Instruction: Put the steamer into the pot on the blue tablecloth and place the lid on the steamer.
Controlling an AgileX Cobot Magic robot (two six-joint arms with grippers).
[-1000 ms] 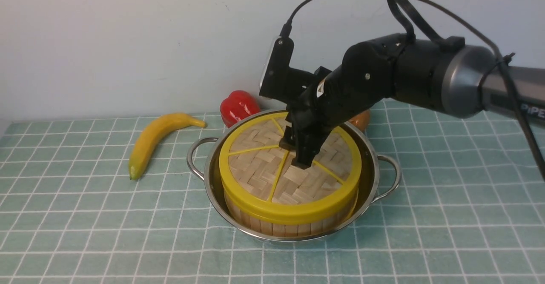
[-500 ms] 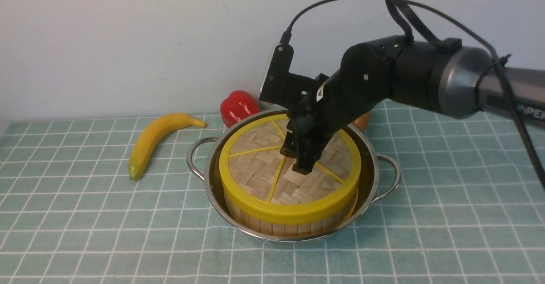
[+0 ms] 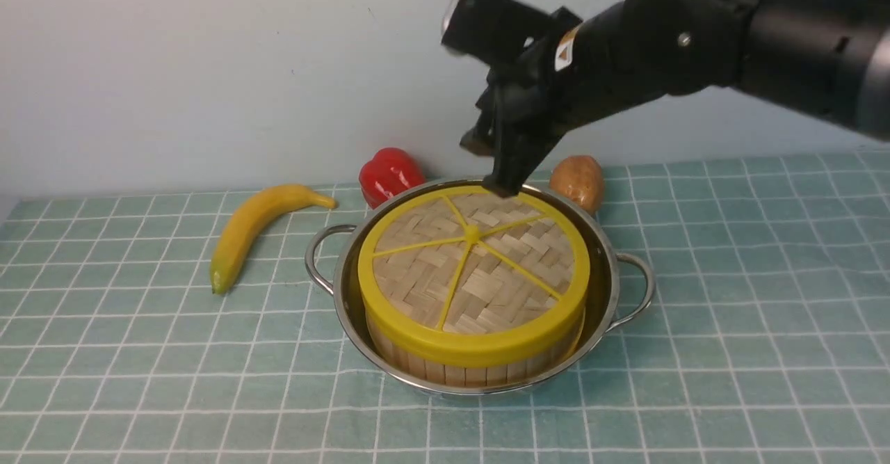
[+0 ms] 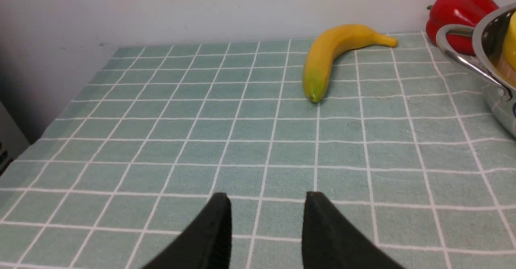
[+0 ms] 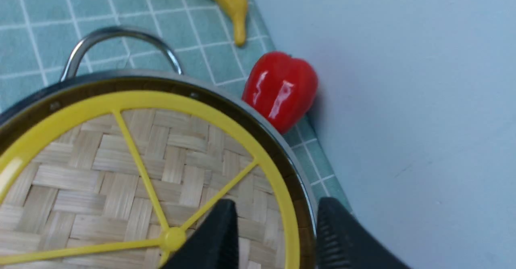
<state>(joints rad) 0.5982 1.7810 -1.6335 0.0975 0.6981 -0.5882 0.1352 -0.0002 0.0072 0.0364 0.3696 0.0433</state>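
Take the pot [image 3: 598, 241] as your landmark. Far to its left, your left gripper [image 4: 266, 220] hangs over bare blue tablecloth [image 3: 139, 380], its fingers spread and empty. Left of the pot lies a smooth curved banana [image 3: 257, 224]; behind the pot sits a glossy red pepper [image 3: 389, 172]. The shiny steel pot holds the slatted bamboo steamer [image 3: 473, 370], capped by the flat woven lid [image 3: 431, 269] with yellow spokes. Above the pot's rear edge your right gripper [image 3: 497, 165] hangs, fingers apart, empty. Behind the pot to the right rests a brown potato [image 3: 578, 180].
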